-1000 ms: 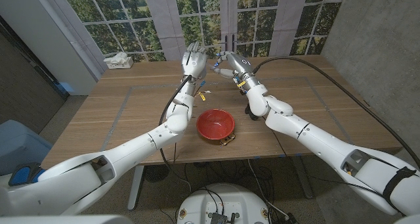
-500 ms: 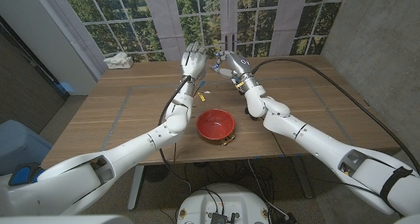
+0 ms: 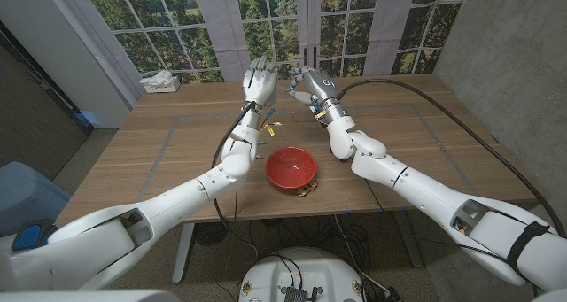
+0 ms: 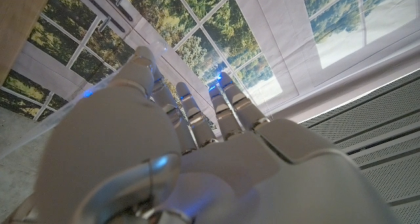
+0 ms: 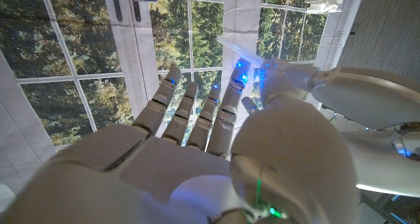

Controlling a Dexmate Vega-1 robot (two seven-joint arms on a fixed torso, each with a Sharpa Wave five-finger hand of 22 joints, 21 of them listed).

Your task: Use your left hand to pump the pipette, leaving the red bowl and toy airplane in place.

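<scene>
Head view shows your left hand [image 3: 259, 78] raised, fingers straight and together; your right hand [image 3: 310, 85] is partly open beyond the red bowl [image 3: 291, 168].

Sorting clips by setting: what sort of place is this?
Probably an indoor test room: a wooden table before a cloth backdrop printed with windows and trees, a concrete wall, cables underneath.

Red bowl [image 3: 291, 168] upright near table's front edge; toy airplane [image 3: 268, 125] behind.
</scene>
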